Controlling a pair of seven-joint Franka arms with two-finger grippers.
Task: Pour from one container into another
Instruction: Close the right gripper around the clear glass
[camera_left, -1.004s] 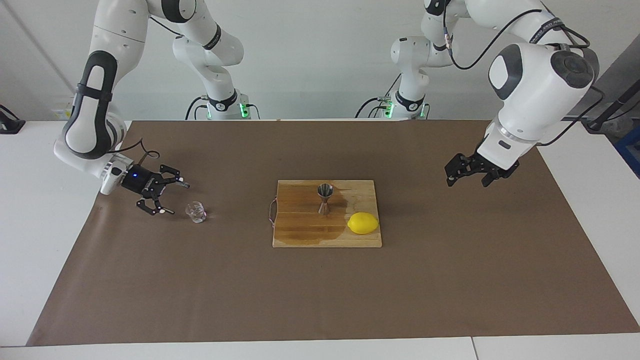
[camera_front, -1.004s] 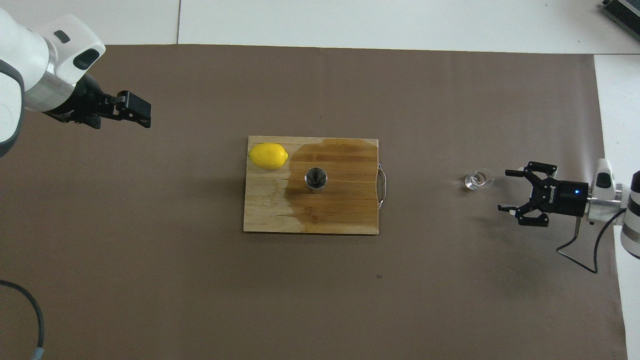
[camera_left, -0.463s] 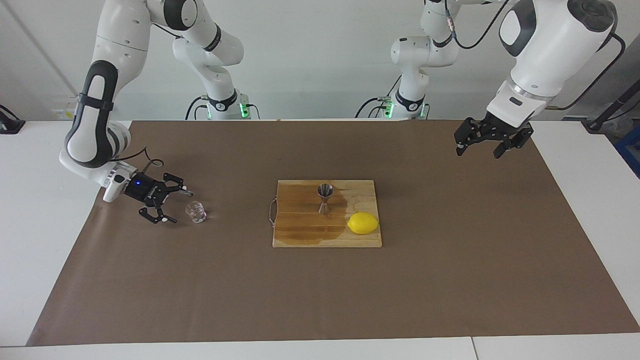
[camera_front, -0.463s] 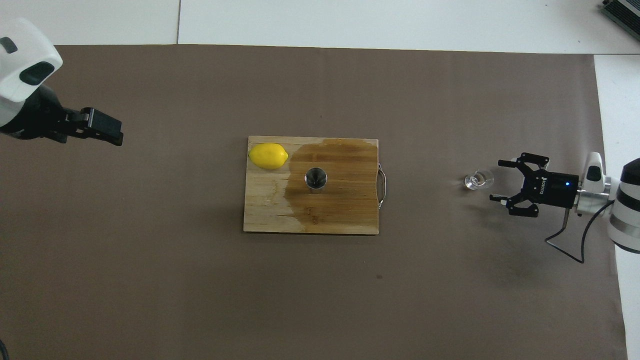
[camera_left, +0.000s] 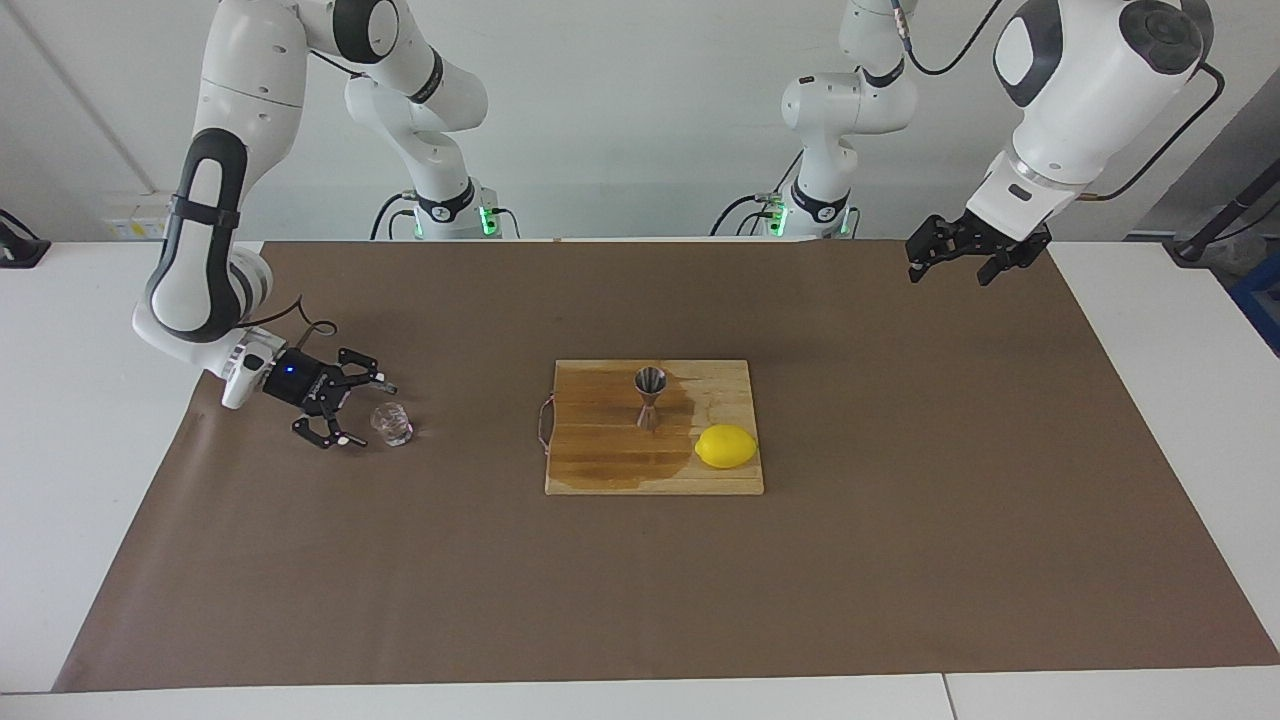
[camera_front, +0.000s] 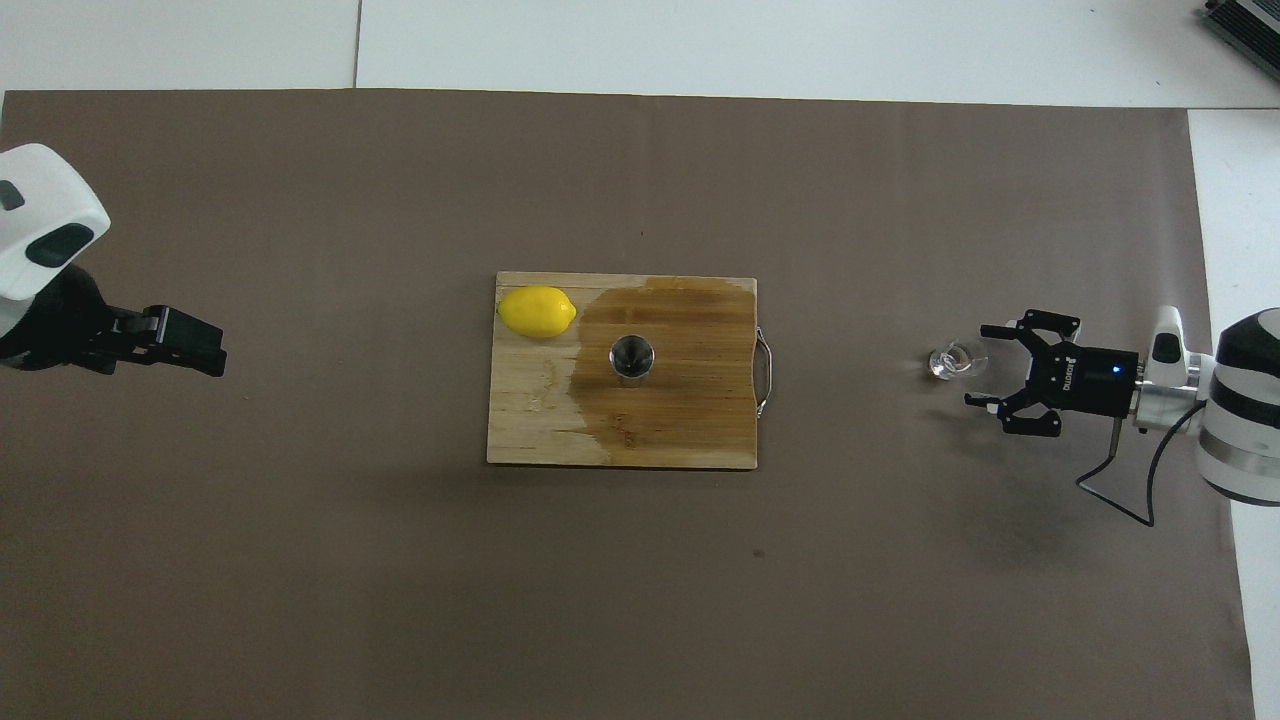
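The small clear glass cup (camera_left: 392, 424) (camera_front: 955, 360) stands upright on the brown mat toward the right arm's end of the table. My right gripper (camera_left: 377, 414) (camera_front: 978, 365) lies low and level beside it, open, with its fingertips (camera_left: 362, 441) just reaching the cup's sides without gripping it. The silver hourglass-shaped jigger (camera_left: 650, 397) (camera_front: 632, 358) stands upright on the wooden board (camera_left: 600, 470) (camera_front: 530, 420). My left gripper (camera_left: 950, 265) (camera_front: 212, 350) hangs open and empty, high over the mat at the left arm's end.
A yellow lemon (camera_left: 726, 446) (camera_front: 537, 311) lies on the board's corner, beside the jigger. A dark wet patch covers much of the board around the jigger. The brown mat (camera_left: 640, 600) covers most of the white table.
My right gripper has slid toward the glass cup until its open fingertips flank it. My left gripper has risen and drawn back over the mat's edge at its own end.
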